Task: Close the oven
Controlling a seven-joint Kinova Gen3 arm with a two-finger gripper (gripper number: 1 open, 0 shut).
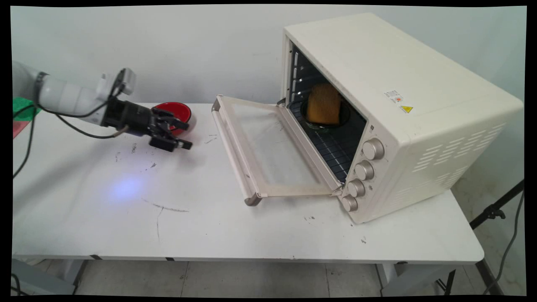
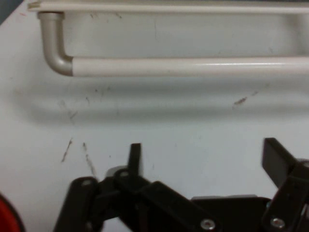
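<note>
My gripper [image 1: 184, 135] hovers low over the left part of the white table [image 1: 209, 218], open with nothing between its fingers. It points toward the oven door's handle [image 2: 183, 66], which lies a short way ahead in the hand view. A red bowl [image 1: 176, 114] sits just behind the gripper; its rim shows at the hand view's lower left corner [image 2: 6, 217]. The cream toaster oven [image 1: 398, 109] stands on the right with its glass door [image 1: 268, 149] folded down flat. Inside, on the rack, a dark dish holds an orange-brown loaf [image 1: 323, 104].
Four knobs [image 1: 364, 170] run down the oven's front panel. Black cables hang from the arm at the left. A tripod leg [image 1: 495, 209] stands off the table's right edge. Scuff marks dot the tabletop between gripper and door.
</note>
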